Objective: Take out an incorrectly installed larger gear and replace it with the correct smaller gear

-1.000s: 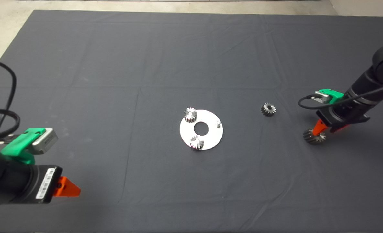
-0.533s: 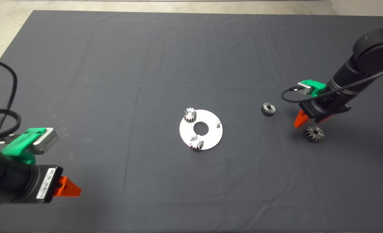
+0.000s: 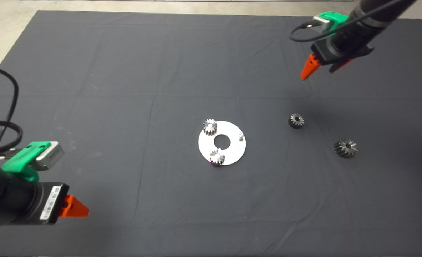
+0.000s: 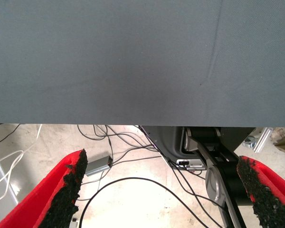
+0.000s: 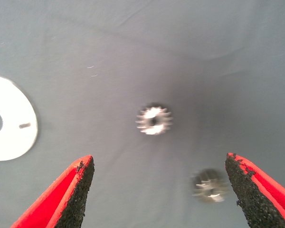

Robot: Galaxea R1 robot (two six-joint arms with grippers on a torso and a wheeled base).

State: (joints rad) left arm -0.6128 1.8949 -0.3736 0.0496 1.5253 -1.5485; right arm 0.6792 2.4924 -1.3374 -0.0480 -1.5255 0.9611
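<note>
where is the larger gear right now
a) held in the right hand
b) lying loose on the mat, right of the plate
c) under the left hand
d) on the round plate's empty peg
b, the larger gear lies flat on the mat, right of the round plate and further right than the loose smaller gear; the right hand is open and raised above the mat's far right part, holding nothing.

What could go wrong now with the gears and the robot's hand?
The right hand hangs open, high above the mat. Two loose gears lie near each other: the smaller gear and the larger gear. It might pick the wrong one. The free pin on the plate is thin, so the gear's hole may miss it. The left hand waits at the mat's edge.
</note>
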